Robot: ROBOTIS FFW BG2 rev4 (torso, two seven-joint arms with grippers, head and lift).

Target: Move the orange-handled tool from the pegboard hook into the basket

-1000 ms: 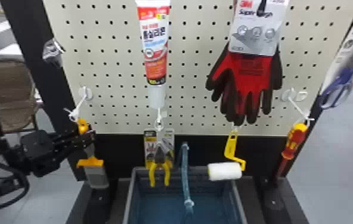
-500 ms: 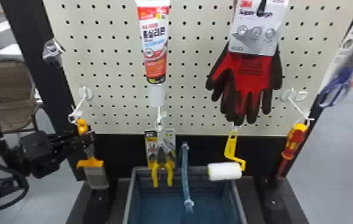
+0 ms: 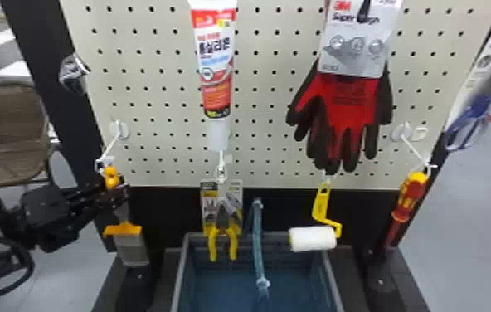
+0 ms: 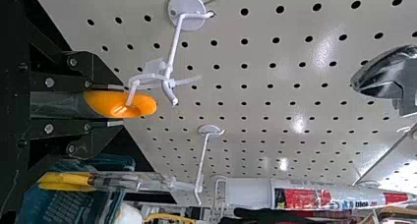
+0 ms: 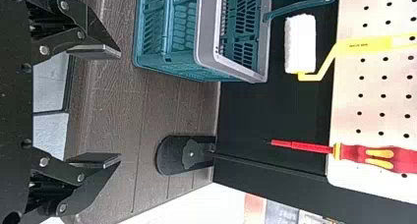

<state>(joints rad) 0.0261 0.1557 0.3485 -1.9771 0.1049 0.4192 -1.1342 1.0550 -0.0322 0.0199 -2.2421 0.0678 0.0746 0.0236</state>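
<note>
Orange-handled tool (image 3: 123, 229) slightly leftward — grey-bladed

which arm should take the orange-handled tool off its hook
Left, I'd say: the left gripper is closed around the orange-handled tool, while the right gripper is open and empty, on the screwdriver's side.
</note>
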